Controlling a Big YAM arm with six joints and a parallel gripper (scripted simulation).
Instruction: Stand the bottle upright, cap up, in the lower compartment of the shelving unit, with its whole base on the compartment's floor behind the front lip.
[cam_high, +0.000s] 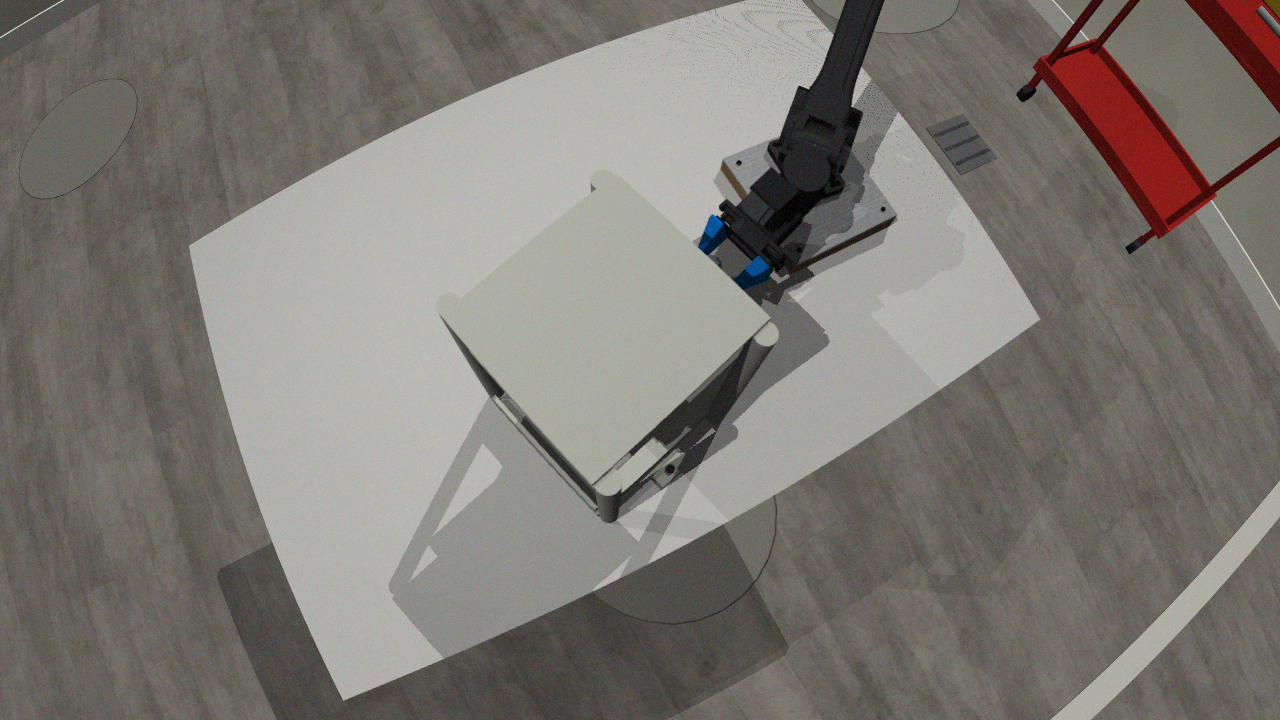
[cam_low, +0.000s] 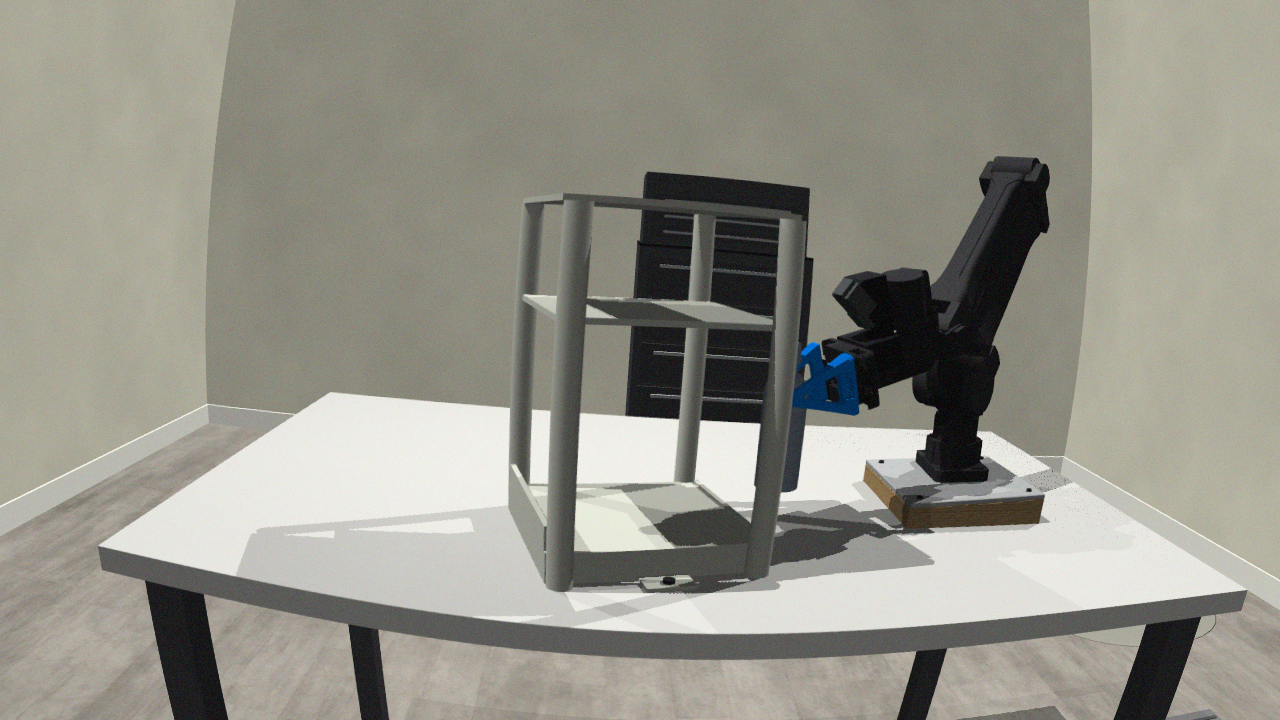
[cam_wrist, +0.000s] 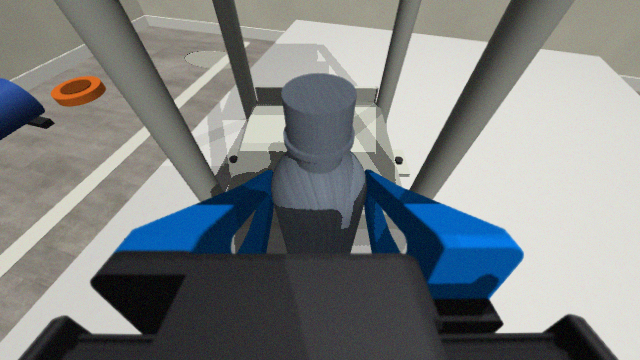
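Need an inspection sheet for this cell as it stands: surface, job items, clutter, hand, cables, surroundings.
Surface: white table, carrying the shelf unit and the arm's wooden base block.
Job's things: grey bottle upright, cap up, held just outside the shelf unit; lower compartment floor holds nothing yet.
Clutter: small dark knob on a plate at the unit's foot.
Hand: hand shut on the bottle's shoulder, blue fingers either side.
Cables: nothing seen.
Surroundings: black drawer cabinet behind, red cart, orange ring on the floor.
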